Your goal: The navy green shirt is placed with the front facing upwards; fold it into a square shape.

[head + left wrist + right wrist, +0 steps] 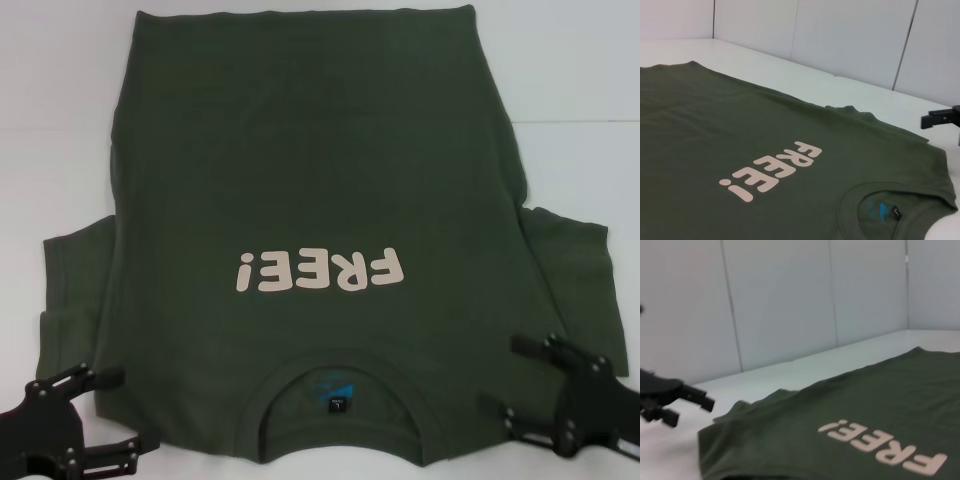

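Shirt spread flat, front up, both grippers low at its collar end.

Navy green shirt (310,200) lies flat on white table (580,90), pink "FREE!" lettering (320,271) facing up, ribbed collar (340,368) and blue neck label (335,392) at the edge nearest the robot, hem at the far edge, both short sleeves spread out to the sides. Left gripper (112,412) sits just off the shirt's near left corner, beside the left sleeve, jaws spread, nothing between them. Right gripper (515,380) sits over the shirt's near right shoulder, just beside the collar, jaws spread too, holding nothing; can't tell if fingertips touch the fabric. White wall panels (850,35) stand behind the table.
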Robot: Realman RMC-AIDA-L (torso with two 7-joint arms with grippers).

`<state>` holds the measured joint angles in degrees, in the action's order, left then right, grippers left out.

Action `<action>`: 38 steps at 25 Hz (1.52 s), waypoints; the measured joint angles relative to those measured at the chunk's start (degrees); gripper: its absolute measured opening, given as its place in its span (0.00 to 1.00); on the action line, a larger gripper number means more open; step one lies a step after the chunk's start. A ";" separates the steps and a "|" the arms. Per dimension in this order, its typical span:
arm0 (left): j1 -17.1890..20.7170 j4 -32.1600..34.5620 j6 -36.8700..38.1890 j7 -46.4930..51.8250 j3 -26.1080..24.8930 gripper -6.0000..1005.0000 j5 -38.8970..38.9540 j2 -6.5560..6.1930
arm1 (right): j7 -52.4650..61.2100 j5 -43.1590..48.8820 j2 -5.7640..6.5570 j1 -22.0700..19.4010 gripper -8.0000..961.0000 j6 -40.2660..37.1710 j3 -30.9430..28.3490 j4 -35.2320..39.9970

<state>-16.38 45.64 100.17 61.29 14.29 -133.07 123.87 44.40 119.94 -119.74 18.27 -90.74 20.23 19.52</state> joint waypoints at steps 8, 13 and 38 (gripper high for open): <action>-0.57 -1.21 -0.59 -0.12 -0.45 0.92 0.50 -0.12 | 0.01 -0.06 -0.05 5.14 0.97 2.48 -1.26 -3.21; -0.24 -1.26 -0.25 -0.04 -1.15 0.92 1.49 -0.13 | 0.01 -0.06 -0.04 4.78 0.97 2.54 -1.34 -2.88; -15.94 5.91 0.04 65.87 -0.77 0.89 -16.43 -11.07 | 0.07 0.19 0.22 2.31 0.97 1.70 -2.39 -2.74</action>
<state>-32.32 51.55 100.21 127.17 13.52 -149.49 112.79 44.47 120.13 -119.52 20.58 -89.04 17.84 16.78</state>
